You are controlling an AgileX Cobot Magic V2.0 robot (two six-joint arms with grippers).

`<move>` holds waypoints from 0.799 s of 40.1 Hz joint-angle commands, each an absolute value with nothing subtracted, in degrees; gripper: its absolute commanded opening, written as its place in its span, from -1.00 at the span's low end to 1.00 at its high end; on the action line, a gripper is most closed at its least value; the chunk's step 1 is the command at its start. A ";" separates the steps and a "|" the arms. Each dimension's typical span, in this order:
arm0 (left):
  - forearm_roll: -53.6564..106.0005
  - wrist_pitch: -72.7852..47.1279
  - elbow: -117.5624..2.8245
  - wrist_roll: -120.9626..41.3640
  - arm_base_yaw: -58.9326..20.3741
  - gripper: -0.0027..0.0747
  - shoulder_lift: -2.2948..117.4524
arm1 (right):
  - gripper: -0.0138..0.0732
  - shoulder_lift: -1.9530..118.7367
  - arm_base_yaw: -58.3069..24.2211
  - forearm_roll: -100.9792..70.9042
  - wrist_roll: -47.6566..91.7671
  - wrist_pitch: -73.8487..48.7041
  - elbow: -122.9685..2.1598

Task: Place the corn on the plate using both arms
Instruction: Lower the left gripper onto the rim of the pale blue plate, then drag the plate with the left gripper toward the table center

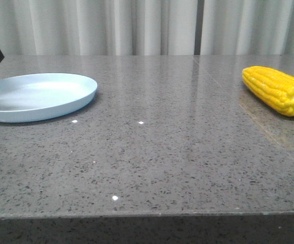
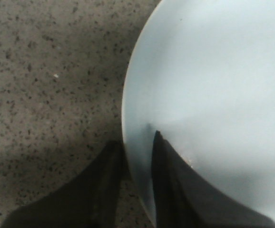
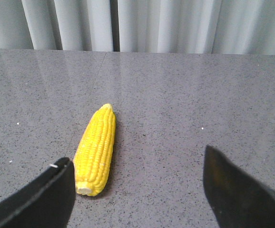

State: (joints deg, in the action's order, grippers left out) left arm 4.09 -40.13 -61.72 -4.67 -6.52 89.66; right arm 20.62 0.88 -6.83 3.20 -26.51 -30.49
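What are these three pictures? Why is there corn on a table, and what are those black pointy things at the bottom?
This is a robot with two arms. One camera looks forward over the grey table. The other two ride on the robot's wrists, so the black pointy things are its fingers. The left gripper has its fingers close together on either side of the rim of the pale blue plate, one finger inside and one outside. The right gripper is wide open and holds nothing. The yellow corn lies flat on the table just in front of it, far from the plate. The robot should put the corn on the plate.
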 commanded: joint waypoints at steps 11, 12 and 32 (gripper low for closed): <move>5.21 -36.81 -63.02 -4.60 -6.42 -0.98 87.57 | 0.65 21.51 1.14 -7.11 3.39 -22.15 -32.60; 5.21 -36.71 -63.17 -4.60 -6.42 -0.98 87.24 | 0.65 21.51 1.14 -7.11 3.39 -22.15 -32.60; 13.70 -41.52 -72.89 -3.84 -14.42 -0.98 83.07 | 0.65 21.51 1.14 -7.11 3.39 -22.15 -32.60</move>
